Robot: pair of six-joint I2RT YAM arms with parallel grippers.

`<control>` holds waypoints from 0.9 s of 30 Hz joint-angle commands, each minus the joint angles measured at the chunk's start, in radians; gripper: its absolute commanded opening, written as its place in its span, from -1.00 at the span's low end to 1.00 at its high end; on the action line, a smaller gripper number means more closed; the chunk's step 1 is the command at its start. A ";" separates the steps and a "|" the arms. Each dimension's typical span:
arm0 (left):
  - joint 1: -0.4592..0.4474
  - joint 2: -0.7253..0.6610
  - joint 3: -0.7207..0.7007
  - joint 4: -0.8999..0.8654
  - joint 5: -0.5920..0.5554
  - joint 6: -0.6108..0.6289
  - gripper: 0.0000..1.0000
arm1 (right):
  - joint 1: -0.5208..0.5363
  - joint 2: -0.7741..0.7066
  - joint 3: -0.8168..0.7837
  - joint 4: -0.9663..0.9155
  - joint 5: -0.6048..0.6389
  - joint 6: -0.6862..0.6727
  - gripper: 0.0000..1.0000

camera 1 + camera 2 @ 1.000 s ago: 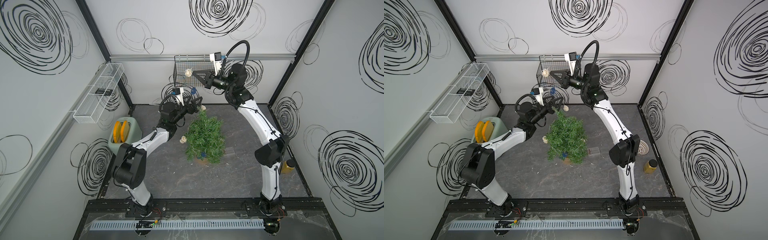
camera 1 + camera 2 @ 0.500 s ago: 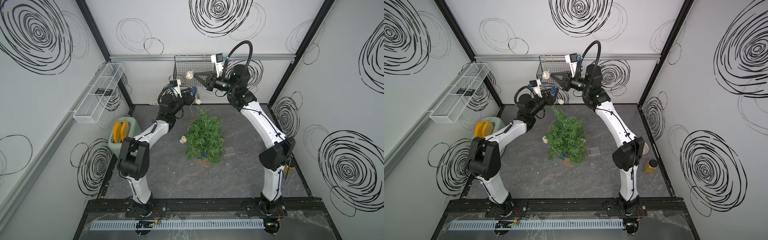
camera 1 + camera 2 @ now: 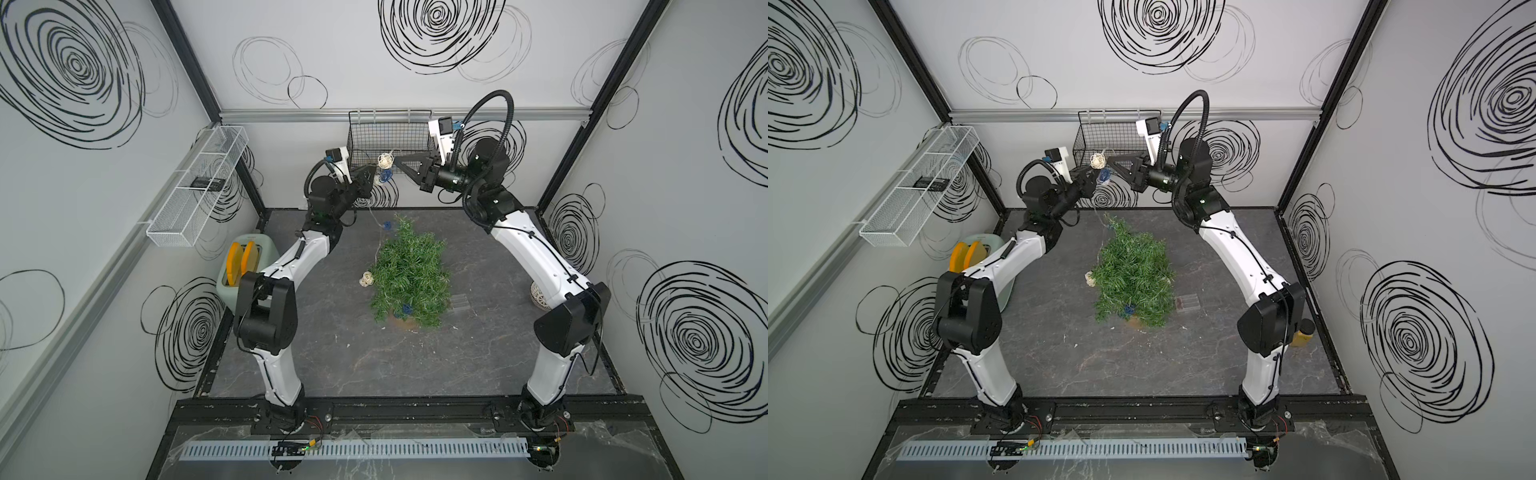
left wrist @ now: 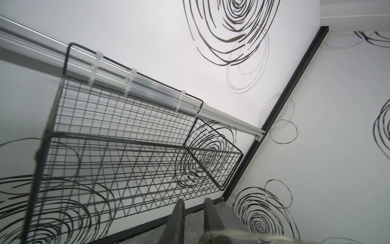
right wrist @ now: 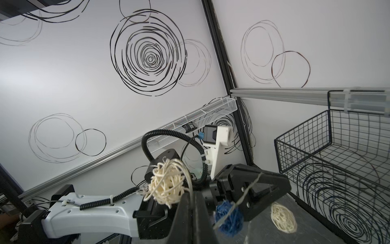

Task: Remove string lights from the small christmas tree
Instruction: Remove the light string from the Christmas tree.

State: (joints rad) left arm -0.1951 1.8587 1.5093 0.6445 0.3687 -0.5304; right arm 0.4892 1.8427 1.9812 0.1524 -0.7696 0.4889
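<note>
Right pincer (image 3: 397, 160): clenched on string lights (image 3: 384, 160), raised beside wire basket (image 3: 388, 137).
Left pincer (image 3: 371, 173): jaws nearly together; grip unclear.
String lights: trail down into small christmas tree (image 3: 409, 270).
Risk: a snagged wire could tip the tree.

Place: a robot laboratory test cell.
Walls: white panels (image 3: 353, 50) scrawled with black spirals, held in black frame posts (image 3: 189, 62).
Machines: left arm (image 3: 299, 257) and right arm (image 3: 536, 253), bolted to one base rail (image 3: 415, 410).
Fittings: wire basket (image 3: 388, 141) zip-tied to an aluminium rail (image 3: 291, 115).
Props: the small christmas tree (image 3: 411, 270) standing on a dark marbled floor (image 3: 415, 365).
</note>
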 commanded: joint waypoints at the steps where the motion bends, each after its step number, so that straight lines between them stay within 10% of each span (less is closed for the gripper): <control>1: 0.023 -0.047 -0.006 0.048 -0.001 -0.023 -0.77 | -0.001 -0.053 -0.020 0.049 0.006 -0.007 -1.00; 8: 0.034 -0.128 -0.093 0.085 -0.008 -0.045 -1.00 | -0.001 -0.059 -0.023 -0.038 0.054 0.000 -0.91; 16: 0.042 -0.220 -0.168 0.050 -0.029 -0.035 -1.00 | -0.002 -0.053 -0.016 -0.191 0.187 0.017 0.28; 27: 0.088 -0.344 -0.185 -0.049 -0.064 -0.034 -1.00 | -0.040 -0.258 -0.251 -0.137 0.314 0.027 0.53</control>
State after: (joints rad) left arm -0.1215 1.5703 1.3354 0.5846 0.3229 -0.5613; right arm 0.4664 1.6714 1.7683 -0.0303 -0.5060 0.5087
